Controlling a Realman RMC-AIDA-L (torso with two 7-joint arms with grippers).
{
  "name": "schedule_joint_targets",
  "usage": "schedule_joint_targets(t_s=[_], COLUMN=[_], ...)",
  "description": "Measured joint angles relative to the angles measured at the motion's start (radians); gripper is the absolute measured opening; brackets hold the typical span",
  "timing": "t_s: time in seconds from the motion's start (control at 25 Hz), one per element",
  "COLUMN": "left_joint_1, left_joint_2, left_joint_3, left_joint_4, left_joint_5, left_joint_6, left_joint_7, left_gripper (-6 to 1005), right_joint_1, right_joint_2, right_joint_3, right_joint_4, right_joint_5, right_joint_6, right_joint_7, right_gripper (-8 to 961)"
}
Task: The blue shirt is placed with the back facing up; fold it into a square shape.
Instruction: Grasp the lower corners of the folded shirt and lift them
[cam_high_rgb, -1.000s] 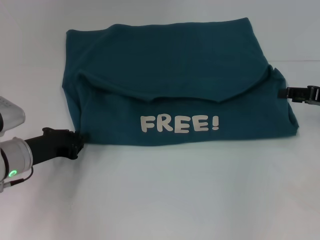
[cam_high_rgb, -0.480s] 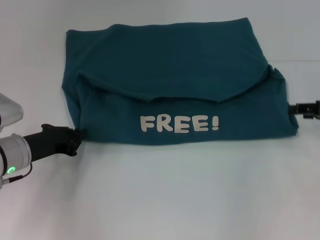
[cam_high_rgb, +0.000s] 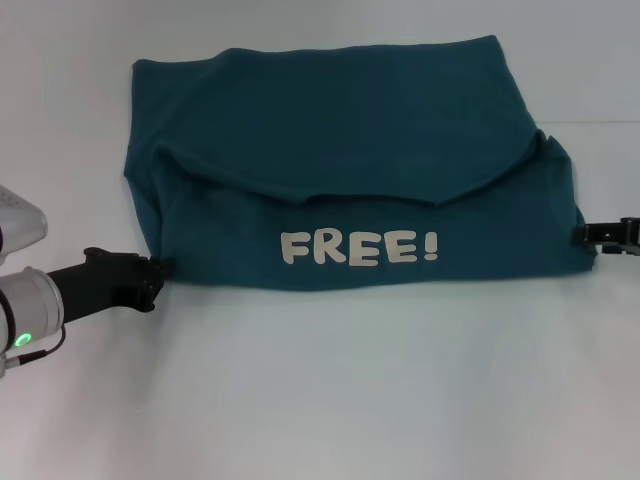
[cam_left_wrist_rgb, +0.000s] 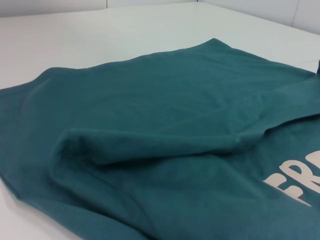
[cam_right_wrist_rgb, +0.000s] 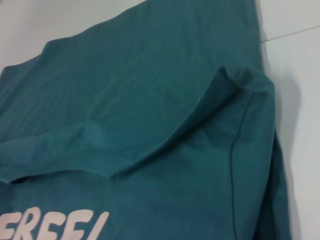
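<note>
Shifted since half a second ago: right gripper (cam_high_rgb: 590, 234), now lower, at the near right corner of the blue shirt (cam_high_rgb: 340, 150); jaw state cannot be told. Shirt: folded, far part lying over the near part, white "FREE!" lettering (cam_high_rgb: 358, 247) facing up, centred on the white bench (cam_high_rgb: 320, 400). Left gripper (cam_high_rgb: 152, 275): unmoved, at the near left corner; jaws hidden, state cannot be told.
</note>
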Motion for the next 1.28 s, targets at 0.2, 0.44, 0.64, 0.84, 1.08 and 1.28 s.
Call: schedule_joint_targets(t_s=[0.2, 0.44, 0.64, 0.84, 1.08, 1.28], left_joint_1=[-0.004, -0.008, -0.011, -0.012, -0.011, -0.003], left_joint_2=[0.000, 0.001, 0.001, 0.002, 0.001, 0.001], left_joint_3=[0.000, 0.002, 0.017, 0.021, 0.021, 0.020], left_joint_4=[-0.003, -0.005, -0.006, -0.006, -0.002, 0.005], left_joint_5=[0.000, 0.000, 0.000, 0.000, 0.000, 0.000], left_joint_6=[-0.001, -0.002, -0.008, -0.009, -0.006, 0.021], left_joint_7=[0.000, 0.000, 0.000, 0.000, -0.012, -0.042], left_gripper=[21, 21, 20, 20, 20, 20], right_joint_1=[0.026, 0.037, 0.045, 0.052, 0.042, 0.025], right_joint_2=[0.012, 0.022, 0.029, 0.038, 0.037, 0.035], right_joint_3=[-0.009, -0.009, -0.009, -0.020, -0.024, -0.011], right_joint_4=[0.049, 0.074, 0.075, 0.069, 0.065, 0.063], right_joint_5=[-0.031, -0.032, -0.029, -0.032, -0.027, -0.021], right_joint_6=[0.055, 0.083, 0.102, 0.107, 0.104, 0.100], right_joint_7=[0.001, -0.006, -0.012, -0.023, -0.030, -0.070], right_gripper=[613, 593, 575, 558, 325, 73])
